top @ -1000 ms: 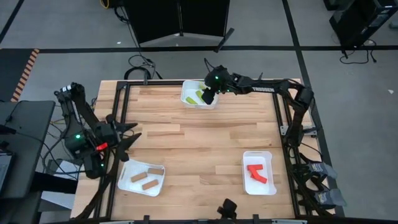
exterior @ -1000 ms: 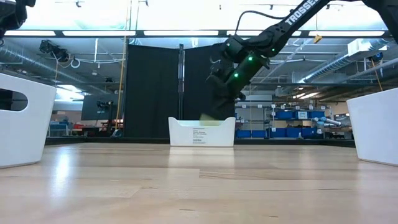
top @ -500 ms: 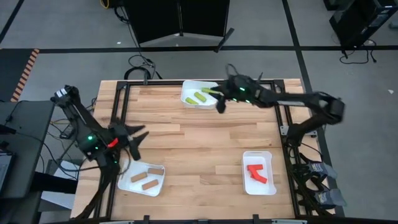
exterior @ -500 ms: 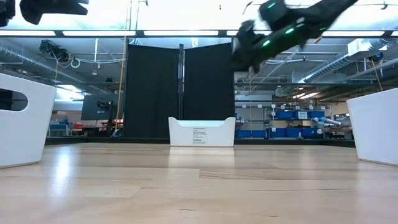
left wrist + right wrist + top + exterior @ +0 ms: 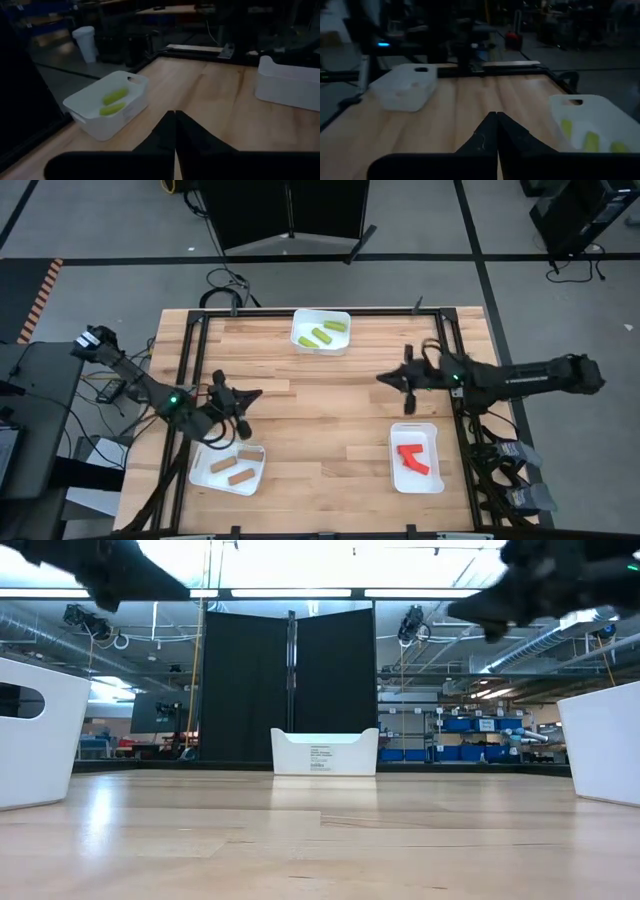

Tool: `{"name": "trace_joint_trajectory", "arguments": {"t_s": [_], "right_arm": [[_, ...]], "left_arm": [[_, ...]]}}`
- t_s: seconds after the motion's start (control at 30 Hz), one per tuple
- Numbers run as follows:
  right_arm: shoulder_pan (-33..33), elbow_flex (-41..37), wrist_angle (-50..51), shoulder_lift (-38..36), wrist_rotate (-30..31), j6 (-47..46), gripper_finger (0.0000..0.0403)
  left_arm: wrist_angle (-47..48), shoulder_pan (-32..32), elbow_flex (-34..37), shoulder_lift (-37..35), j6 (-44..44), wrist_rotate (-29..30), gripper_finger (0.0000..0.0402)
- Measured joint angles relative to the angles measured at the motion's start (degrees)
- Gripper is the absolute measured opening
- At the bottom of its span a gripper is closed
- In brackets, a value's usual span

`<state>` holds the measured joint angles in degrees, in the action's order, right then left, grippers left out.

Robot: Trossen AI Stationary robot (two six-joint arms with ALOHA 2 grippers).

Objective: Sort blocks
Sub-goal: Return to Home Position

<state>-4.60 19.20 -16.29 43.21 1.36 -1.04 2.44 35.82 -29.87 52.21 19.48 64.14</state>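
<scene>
Three yellow-green blocks [image 5: 324, 335] lie in the white tray [image 5: 300, 343] at the far edge, also seen as yellow-green blocks [image 5: 114, 101] in the left wrist view. Three tan blocks [image 5: 231, 471] lie in the near-left tray [image 5: 203, 476]. Red blocks [image 5: 414, 458] lie in the near-right tray [image 5: 432, 480]. My left gripper [image 5: 250, 394] hovers shut above the bare table, just beyond the tan tray. My right gripper [image 5: 384, 378] hovers shut over the table, right of its middle. Both hold nothing.
A black frame rail [image 5: 190, 360] runs along the table's left, far and right sides. The wooden tabletop [image 5: 320, 420] between the three trays is bare. In the low view both arms hang high on either side of the far tray [image 5: 325, 752].
My right gripper has risen out of the far tray, swung toward the table's near and right side, and shut empty; all three yellow-green blocks now show in that tray. My left gripper has moved a little toward the table's right and shut.
</scene>
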Motion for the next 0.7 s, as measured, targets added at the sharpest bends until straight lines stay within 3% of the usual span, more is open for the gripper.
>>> {"name": "trace_joint_trajectory", "arguments": {"t_s": [0.3, 0.7], "right_arm": [[5.7, -12.4, 4.4, -18.8, 0.7, -1.4, 0.0005], [6.5, -18.7, 7.4, -32.4, 2.2, 1.2, 0.0004]], "left_arm": [[-9.1, -2.1, 12.4, -17.3, -9.1, -7.4, 0.0004], [-8.0, -2.5, 21.5, -36.9, -14.3, -9.9, 0.0002]]}}
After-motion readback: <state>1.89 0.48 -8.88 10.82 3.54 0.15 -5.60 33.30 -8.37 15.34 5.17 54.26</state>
